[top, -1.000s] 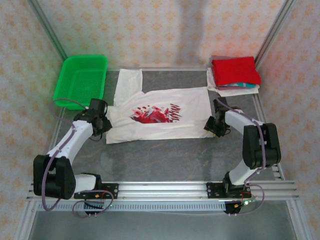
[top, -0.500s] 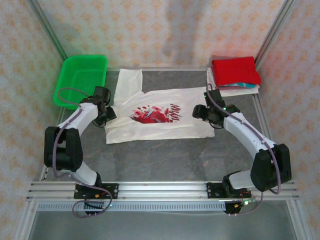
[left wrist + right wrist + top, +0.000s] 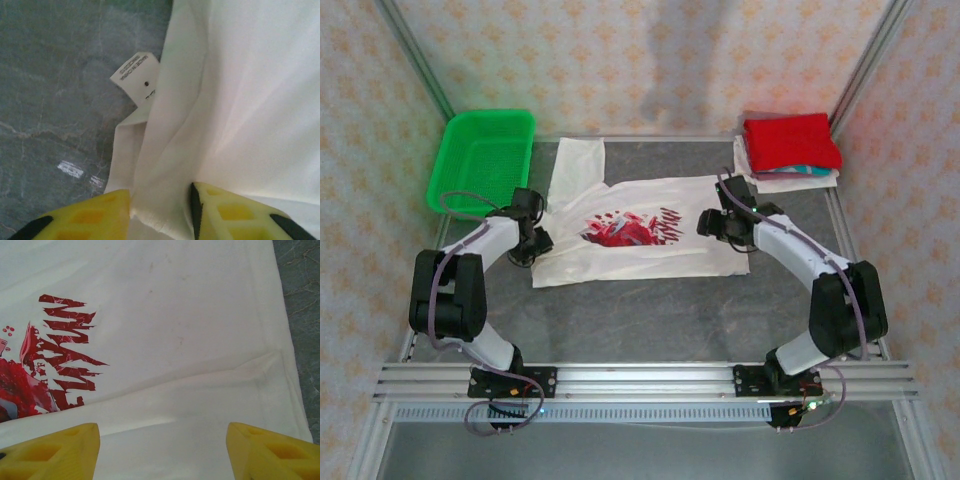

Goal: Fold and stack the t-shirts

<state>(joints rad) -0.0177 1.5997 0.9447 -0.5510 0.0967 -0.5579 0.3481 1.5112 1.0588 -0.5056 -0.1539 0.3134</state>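
Both arms swing inward: left claw (image 3: 161,199) straddles the cream t-shirt's (image 3: 692,250) left edge, grip unclear; right claw (image 3: 162,436), released, hovers over its opposite end.

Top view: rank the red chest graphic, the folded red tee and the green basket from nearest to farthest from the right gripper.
From the right gripper:
1. red chest graphic, just left of it on the spread tee.
2. folded red tee, at the far right corner.
3. green basket, at the far left corner.
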